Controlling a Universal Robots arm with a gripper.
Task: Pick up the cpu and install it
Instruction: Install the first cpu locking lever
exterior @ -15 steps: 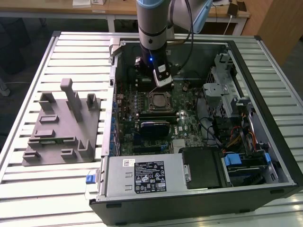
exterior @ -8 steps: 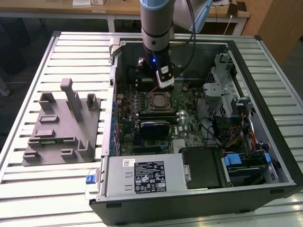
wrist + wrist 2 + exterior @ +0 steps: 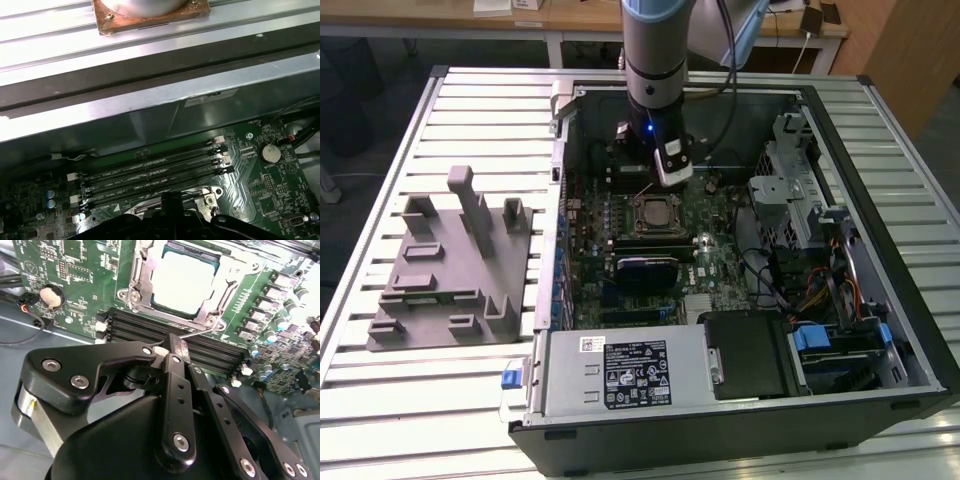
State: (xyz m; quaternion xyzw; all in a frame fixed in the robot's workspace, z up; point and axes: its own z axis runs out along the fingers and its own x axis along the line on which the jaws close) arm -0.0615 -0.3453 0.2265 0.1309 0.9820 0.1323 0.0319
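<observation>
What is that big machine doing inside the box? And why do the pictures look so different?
It is a robot arm with a gripper, which is its kind of hand. One picture comes from a camera standing off the arm; the other two come from cameras riding near its wrist. The box is an open computer case on a slatted metal table, with a grey plastic fixture beside it. The gripper hangs over the green motherboard. The cpu, a small silver square, sits in its socket there, not in the gripper.
</observation>
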